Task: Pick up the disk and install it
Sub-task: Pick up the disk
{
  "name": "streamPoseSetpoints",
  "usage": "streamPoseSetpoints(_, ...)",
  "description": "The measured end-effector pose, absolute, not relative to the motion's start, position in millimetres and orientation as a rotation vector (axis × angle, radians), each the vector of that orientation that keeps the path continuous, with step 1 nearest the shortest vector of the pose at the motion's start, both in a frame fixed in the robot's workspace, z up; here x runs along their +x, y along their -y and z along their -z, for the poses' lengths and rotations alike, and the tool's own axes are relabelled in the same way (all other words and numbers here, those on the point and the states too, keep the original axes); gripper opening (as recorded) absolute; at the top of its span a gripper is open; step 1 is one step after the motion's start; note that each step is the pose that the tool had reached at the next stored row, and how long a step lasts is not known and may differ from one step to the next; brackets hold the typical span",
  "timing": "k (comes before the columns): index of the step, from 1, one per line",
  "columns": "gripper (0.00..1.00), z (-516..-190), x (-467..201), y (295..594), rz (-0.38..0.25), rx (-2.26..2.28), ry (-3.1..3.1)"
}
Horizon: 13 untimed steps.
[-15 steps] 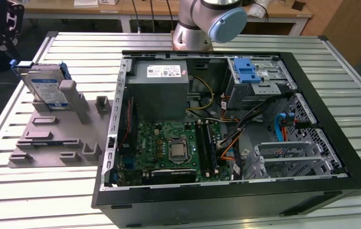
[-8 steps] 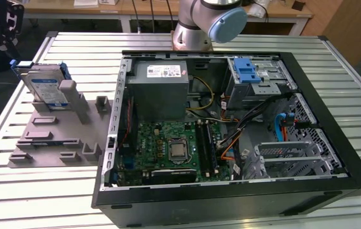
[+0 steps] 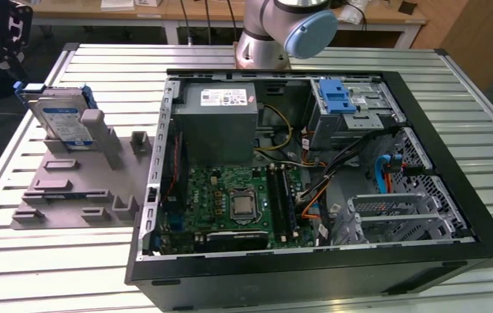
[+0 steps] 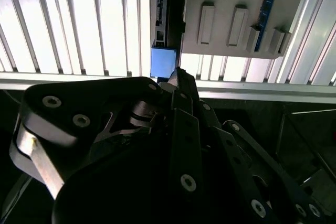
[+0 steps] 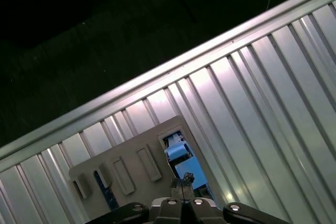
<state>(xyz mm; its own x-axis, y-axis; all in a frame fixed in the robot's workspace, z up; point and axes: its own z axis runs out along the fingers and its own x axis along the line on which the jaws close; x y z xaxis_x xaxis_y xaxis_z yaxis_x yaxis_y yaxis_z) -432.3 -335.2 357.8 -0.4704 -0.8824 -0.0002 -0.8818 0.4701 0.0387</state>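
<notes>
- disk point(image 3: 62, 120) standing on edge in the grey holder point(image 3: 72, 189) on the table point(image 3: 20, 274), at the exterior view's left, just beside the open case point(image 3: 316, 277); not yet lifted.
- gripper point(image 5: 182, 184) hanging over the disk's top corner, near the table's edge; fingers point(image 4: 184, 124) drawn close together in both wrist views, nothing seen between them.
- blue carrier point(image 5: 177, 157) showing right under the tips in the first wrist view; touching or just clear, cannot tell.
- step in hand, by the look of it: lining up for the grasp.
- worth opening wide enough to straddle the disk across its thin side before going down; closed tips would likely just knock the carrier.
- better to grip on the flat faces or a firm stretch of the carrier than on the corner piece, which looks likely to flex and let the disk swing.
- centre over the top edge, squared to the disk's plane; a skewed hold would probably bind it in the holder's slot.
- pull straight up along the slot, slowly, so as not to drag the light-looking holder across the table.
- mind the case wall close by on the disk's other side.
</notes>
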Motion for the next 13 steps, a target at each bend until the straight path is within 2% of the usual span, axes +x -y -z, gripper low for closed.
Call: streamPoseSetpoints(13,0.11,-357.8,-432.3,335.1,0.052,1.63,2.662)
